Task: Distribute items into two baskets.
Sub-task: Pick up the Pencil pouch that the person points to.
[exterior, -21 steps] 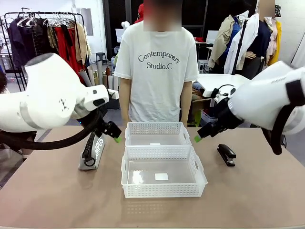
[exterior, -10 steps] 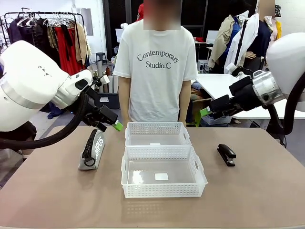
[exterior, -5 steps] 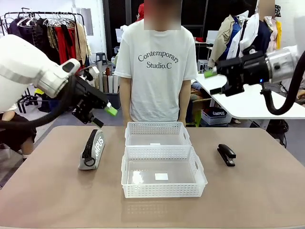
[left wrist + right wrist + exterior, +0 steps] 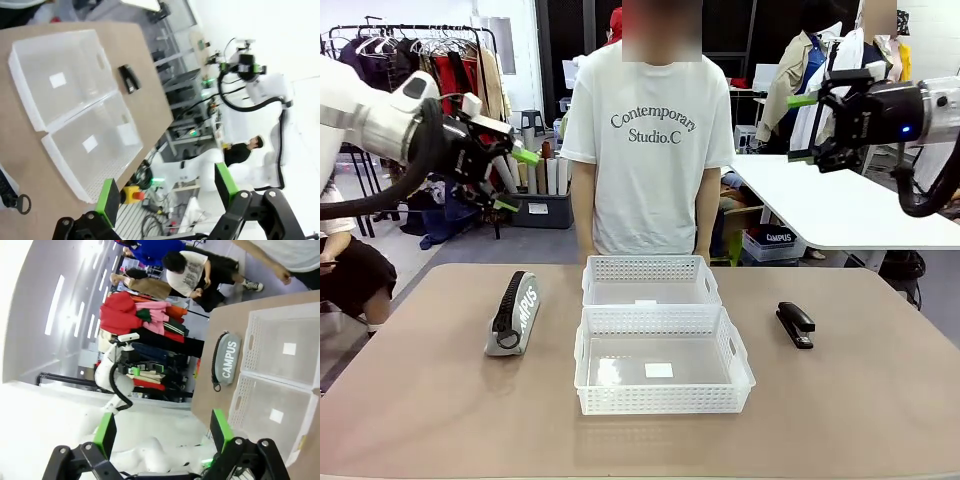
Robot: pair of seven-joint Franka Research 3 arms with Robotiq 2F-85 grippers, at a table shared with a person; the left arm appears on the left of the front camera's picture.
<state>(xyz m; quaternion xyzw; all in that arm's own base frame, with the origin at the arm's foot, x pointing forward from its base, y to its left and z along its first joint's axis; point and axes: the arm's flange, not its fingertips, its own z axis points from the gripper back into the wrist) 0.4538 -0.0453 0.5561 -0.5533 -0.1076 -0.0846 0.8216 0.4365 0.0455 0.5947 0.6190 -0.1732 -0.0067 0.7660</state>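
Probably a lab: clothes rack (image 4: 470,65), white worktable (image 4: 840,210).

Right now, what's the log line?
left gripper open; right gripper open; pouch, stapler on table; near basket, far basket empty

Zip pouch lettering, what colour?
White, on the grey zip pouch; clearest in the right wrist view.

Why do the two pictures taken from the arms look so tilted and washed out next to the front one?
Front view: sharp and evenly lit, with only a soft shadow under the near basket on the table. Left wrist view: rolled sideways, with the upper right glaring white. Right wrist view: also rolled, with the lower left washed out white and ceiling lights streaking, yet the lettering on the pouch stays readable.
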